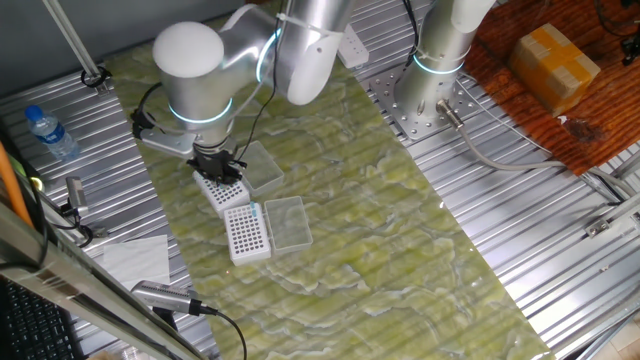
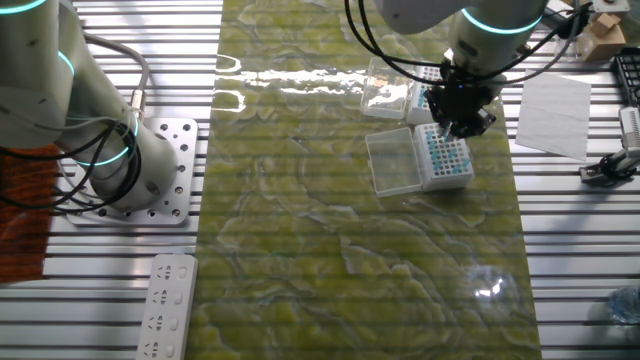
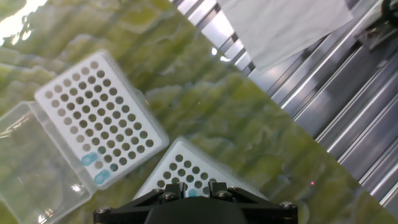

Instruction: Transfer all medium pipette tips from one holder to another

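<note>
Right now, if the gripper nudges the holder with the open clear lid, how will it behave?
The holder looks like thin hollow plastic with mostly bare holes, so probably light and apt to slide on the glossy mat. Its hinged clear lid lies flat alongside and likely flexes. The few blue tips seated there could jostle.

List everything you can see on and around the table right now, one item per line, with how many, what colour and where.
tip holders: two, white grids, on the mat under and beside the gripper
medium pipette tips: several, light blue, in both holders
clear lids: two, transparent, open beside the holders
mat: one, green-yellow, covering the table middle
water bottle: one, clear with blue cap, table edge
paper sheet: one, white, beside the mat
power strip: one, white, table edge
cardboard box: one, tan, on the wooden surface
gripper: one, black, over a holder; jaws nearly closed
</note>
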Available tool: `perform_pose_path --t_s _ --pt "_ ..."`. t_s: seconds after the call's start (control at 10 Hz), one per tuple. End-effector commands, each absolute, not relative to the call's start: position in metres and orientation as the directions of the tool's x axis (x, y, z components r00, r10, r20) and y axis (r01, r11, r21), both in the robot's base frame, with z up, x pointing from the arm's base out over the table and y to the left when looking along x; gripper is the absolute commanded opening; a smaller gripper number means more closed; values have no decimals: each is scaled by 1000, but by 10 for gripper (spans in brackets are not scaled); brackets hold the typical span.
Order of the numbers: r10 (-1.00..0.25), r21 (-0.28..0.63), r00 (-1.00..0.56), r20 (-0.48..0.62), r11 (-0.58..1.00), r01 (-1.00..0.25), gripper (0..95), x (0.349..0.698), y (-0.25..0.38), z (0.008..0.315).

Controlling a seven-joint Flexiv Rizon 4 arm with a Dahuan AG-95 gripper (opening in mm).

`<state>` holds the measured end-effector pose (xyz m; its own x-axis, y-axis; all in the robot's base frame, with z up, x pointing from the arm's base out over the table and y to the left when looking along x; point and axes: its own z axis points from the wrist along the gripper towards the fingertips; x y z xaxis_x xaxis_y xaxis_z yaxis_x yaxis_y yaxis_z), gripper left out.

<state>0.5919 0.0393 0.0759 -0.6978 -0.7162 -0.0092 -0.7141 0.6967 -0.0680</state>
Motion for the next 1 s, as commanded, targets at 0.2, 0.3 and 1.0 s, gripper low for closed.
perform_pose_path --t_s 0.2,0.3,1.0 --pt "-719 -43 -695 10 694 -718 0 591 37 88" --pt "-714 -28 -700 24 700 -714 0 591 37 97" --pt "-547 63 -834 69 837 -543 0 585 88 174"
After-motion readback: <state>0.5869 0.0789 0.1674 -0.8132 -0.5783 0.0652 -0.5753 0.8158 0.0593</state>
